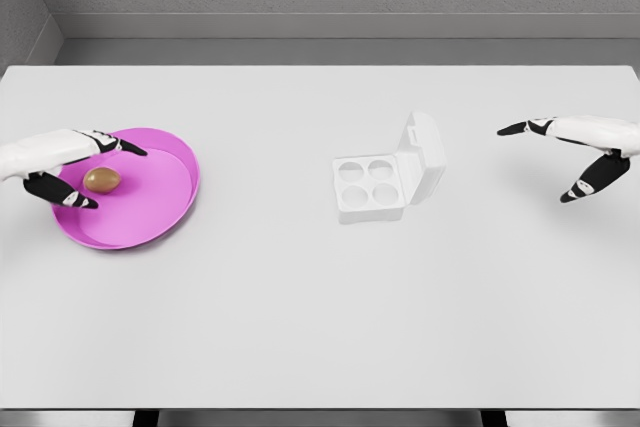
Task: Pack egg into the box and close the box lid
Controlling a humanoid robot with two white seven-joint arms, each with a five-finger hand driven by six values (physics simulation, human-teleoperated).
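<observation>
Nearest, on the white table (300,327), a shallow pink plate (170,209) sits at the left and holds a single brown egg (102,180), kept from rolling by the raised rim. Around it, the left hand (70,169) has thumb and fingers spread either side, not yet touching, likely poised to pinch. Further in, mid-table, a white four-cup box (372,185) stands with its lid (427,152) upright, ready for filling. Far right, the right hand (580,152) hovers spread, empty. No writing is visible.
</observation>
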